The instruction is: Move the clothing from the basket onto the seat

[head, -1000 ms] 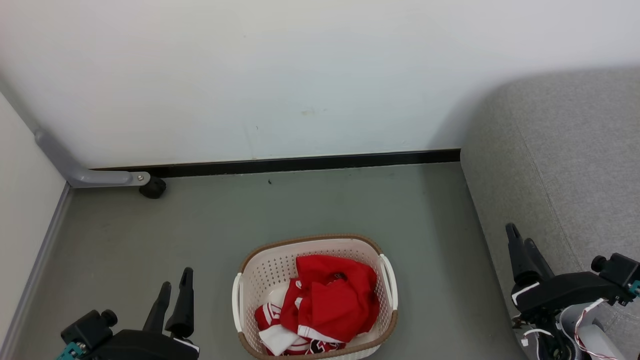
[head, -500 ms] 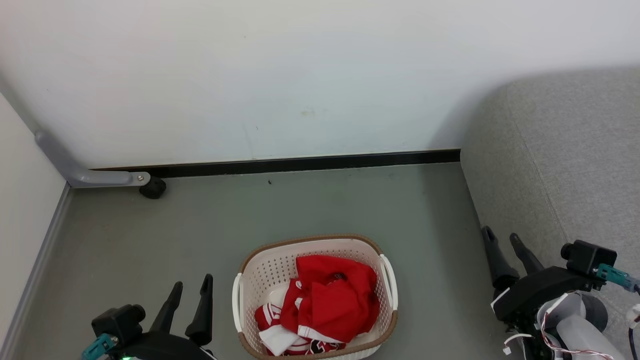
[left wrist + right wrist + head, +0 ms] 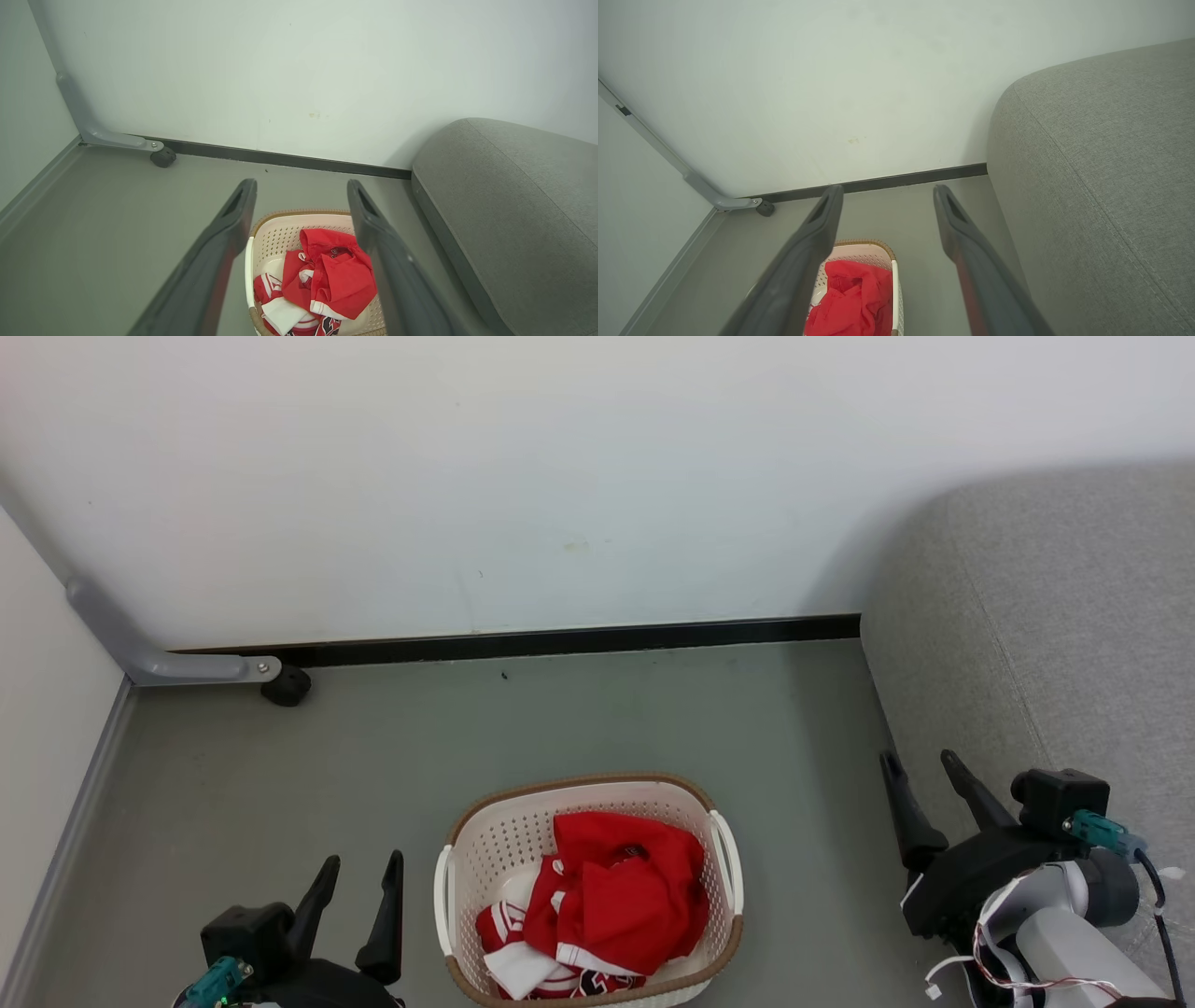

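Seat: big grey cushion at the right, rounded shoulder dropping to the floor. Risk: a garment let go near that curve will likely slide off.

Basket: cream, perforated, brown rim, standing free on the floor between the two hands. Looks light. Risk: if cloth catches on the rim or the holes, a lift could drag or tip it.

Clothing: all in the basket, heaped toward its right and near side. Risk: the pieces overlap, so pulling one may haul the other halfway out and drop it on the floor.

Left hand: fingers spread, empty, just beside the basket's left wall. Right hand: spread, empty, well apart from the basket, close to the seat's front.

Look of the clothing: crumpled plain red on top with a white hem band. Beneath it, white panels and black numerals at the near edge. Soft, loosely folded.
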You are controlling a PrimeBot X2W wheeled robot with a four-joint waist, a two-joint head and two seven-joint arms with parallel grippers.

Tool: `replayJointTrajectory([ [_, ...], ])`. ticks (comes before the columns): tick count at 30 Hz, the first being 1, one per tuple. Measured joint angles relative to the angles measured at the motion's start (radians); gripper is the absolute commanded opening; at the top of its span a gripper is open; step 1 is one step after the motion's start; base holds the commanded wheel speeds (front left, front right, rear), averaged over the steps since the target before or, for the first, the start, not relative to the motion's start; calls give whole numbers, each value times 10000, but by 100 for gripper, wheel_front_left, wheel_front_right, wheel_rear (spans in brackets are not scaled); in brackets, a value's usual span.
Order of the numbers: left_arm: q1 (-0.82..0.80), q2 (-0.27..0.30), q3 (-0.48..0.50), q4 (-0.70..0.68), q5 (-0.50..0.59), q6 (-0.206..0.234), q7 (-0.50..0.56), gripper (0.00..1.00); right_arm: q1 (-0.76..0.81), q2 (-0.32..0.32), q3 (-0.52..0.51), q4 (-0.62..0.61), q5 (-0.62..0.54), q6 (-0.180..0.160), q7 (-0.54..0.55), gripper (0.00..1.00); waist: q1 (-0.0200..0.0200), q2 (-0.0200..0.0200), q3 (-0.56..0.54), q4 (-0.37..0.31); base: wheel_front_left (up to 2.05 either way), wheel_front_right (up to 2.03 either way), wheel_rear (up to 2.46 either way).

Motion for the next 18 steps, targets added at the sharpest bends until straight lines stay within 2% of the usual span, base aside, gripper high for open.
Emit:
replayJointTrajectory([
  [13,-51,119,-215,54,1674,276,-468,100,-447,-222,619,261,-1312,-320,-518,100,0,0,-20,80,0,0,0],
  [18,-58,121,-75,35,1756,447,-520,100,-511,-267,606,290,-1425,-399,-617,100,0,0,-35,104,0,0,0],
])
